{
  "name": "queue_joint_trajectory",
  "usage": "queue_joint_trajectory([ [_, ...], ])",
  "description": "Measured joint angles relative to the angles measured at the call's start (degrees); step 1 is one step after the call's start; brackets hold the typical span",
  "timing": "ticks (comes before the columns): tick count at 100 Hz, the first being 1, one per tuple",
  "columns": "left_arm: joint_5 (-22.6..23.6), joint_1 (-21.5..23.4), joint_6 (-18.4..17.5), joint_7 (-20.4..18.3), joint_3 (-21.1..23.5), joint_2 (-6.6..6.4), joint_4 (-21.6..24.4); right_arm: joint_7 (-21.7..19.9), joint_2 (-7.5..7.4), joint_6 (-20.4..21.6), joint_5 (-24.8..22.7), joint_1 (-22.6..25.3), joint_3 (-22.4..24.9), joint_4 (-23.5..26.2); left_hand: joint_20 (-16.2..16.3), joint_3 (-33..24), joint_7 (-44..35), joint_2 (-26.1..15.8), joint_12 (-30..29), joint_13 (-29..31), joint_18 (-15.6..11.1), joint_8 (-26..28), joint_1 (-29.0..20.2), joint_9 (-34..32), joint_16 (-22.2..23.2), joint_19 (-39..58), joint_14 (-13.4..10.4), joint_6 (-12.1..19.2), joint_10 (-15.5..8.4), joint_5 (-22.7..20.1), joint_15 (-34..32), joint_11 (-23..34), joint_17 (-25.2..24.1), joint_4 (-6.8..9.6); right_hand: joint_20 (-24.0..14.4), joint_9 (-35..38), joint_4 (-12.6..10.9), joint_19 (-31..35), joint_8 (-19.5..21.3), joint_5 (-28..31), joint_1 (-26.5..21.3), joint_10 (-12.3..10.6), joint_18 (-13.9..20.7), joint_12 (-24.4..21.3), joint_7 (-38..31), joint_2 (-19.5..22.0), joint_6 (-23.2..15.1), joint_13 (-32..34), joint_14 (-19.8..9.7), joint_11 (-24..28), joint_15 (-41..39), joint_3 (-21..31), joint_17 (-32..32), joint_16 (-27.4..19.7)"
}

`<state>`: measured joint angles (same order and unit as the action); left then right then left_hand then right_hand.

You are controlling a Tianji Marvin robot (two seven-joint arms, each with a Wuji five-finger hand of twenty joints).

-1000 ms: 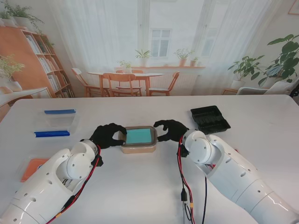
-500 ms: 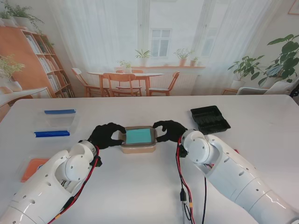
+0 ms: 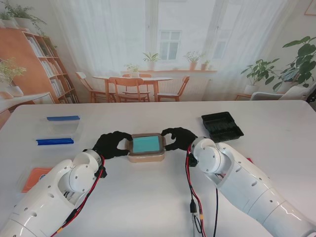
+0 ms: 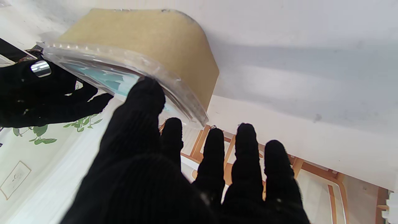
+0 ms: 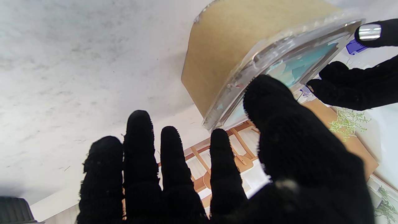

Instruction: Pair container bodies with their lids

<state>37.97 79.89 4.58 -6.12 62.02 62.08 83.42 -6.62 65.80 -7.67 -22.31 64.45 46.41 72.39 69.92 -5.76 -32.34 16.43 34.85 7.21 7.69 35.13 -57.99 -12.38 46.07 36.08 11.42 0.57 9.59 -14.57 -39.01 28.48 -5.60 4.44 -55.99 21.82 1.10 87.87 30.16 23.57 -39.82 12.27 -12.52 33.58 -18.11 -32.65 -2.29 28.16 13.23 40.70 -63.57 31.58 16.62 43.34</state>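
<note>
The lidded container [image 3: 146,148] sits mid-table between both hands, tray [image 3: 222,126] far right, box [image 3: 60,130] far left.

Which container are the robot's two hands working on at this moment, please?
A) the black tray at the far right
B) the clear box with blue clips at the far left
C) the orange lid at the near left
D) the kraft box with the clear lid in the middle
D: the left hand and right hand flank the kraft box, thumbs on its clear lid.

Bright daylight through curtained windows [image 3: 163,34]; soft shadows on table [image 3: 158,197]; wrist views sharp, edges warped.
</note>
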Motion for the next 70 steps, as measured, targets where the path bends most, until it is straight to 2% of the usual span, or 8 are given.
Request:
queue_joint_trajectory([
  [70,-0.89,0.1,1.63,-0.96,-0.01,-0.05,0.63,-0.53,0.04,-2.78,0.31,0.06,-0.48,0.67,1.55,-0.01,-0.01,-0.05,-0.57,-0.6,-0.56,-0.97,0.0,0.01,-0.06,-2.19,-0.14,0.1,-0.02,0.06,0.82,-2.05,-0.07,0.0,-0.6,0.0,0.0,0.0,0.6,-0.5,0.52,0.04,0.07,0.67,0.04,0.0,-0.4,0.0,-0.03,0.66,-0.8,0.0,0.0,0.07],
])
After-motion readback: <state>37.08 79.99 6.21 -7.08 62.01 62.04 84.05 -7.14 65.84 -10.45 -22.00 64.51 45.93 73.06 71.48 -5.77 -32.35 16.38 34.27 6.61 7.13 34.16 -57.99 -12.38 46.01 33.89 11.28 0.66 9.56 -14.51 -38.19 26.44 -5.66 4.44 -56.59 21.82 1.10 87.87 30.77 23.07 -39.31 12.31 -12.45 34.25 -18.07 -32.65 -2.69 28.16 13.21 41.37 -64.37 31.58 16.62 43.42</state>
